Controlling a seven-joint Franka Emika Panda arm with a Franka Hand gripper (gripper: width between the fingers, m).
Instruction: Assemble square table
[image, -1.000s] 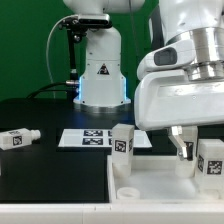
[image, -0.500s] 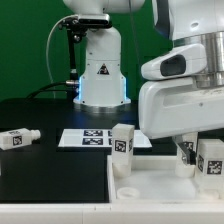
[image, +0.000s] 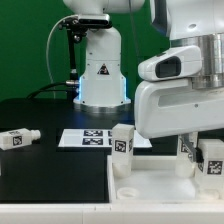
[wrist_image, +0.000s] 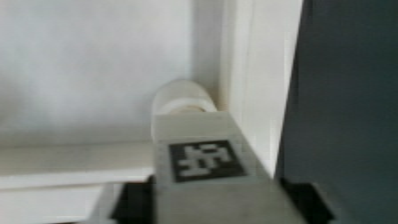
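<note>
The white square panel (image: 150, 188) lies at the front with its raised rim. One chunky white leg (image: 122, 143) stands at its far corner on the exterior view's left, and another tagged leg (image: 212, 158) stands at the right edge. My gripper (image: 186, 140) hangs over the panel's right side, one finger showing below the hand, the other hidden behind the tagged leg. In the wrist view my gripper (wrist_image: 214, 197) is shut on a tagged leg (wrist_image: 201, 145), dark pads on both sides. That leg's far end sits in the panel's corner (wrist_image: 89, 90) by the rim.
A fourth leg (image: 18, 138) lies on the black table at the exterior view's left. The marker board (image: 85, 138) lies flat behind the panel. The arm's white base (image: 100, 70) stands at the back. The dark table (wrist_image: 347, 100) runs beside the panel's rim.
My hand has stayed at the same height over the tagged leg under it. The other legs and the panel have not moved.
</note>
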